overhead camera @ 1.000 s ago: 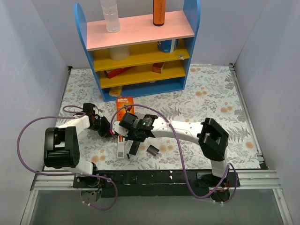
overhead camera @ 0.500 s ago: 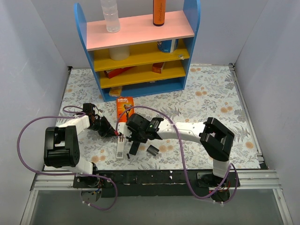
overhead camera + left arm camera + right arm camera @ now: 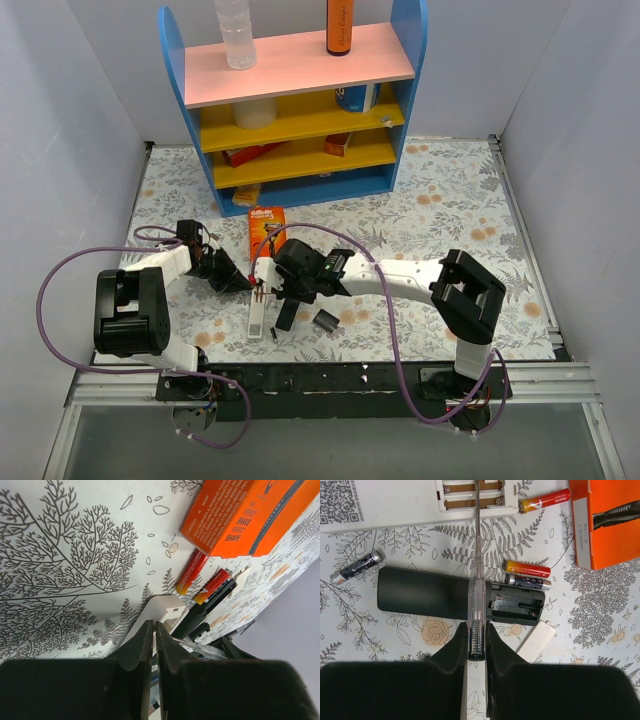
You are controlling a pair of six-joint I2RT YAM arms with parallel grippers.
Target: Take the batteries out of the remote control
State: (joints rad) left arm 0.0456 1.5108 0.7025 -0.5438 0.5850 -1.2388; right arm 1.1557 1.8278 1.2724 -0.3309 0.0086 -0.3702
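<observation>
Tabletop [image 3: 450,220] in the top view carries the white remote [image 3: 259,318], with the left gripper [image 3: 236,282] and the right gripper [image 3: 268,290] at its far end. Left wrist view: jaws almost together, contents unclear; one battery [image 3: 191,571] and the second battery [image 3: 212,586] lie just beyond the white remote. Right wrist view: jaws clamp a clear screwdriver [image 3: 476,580], its tip in the white remote's empty bay.

White walls [image 3: 70,120], blue shelf [image 3: 172,50], floral table [image 3: 450,230]

floral table [image 3: 440,215], white remote [image 3: 395,500], black remote [image 3: 430,596], loose batteries [image 3: 527,568], orange razor package [image 3: 607,525]
</observation>
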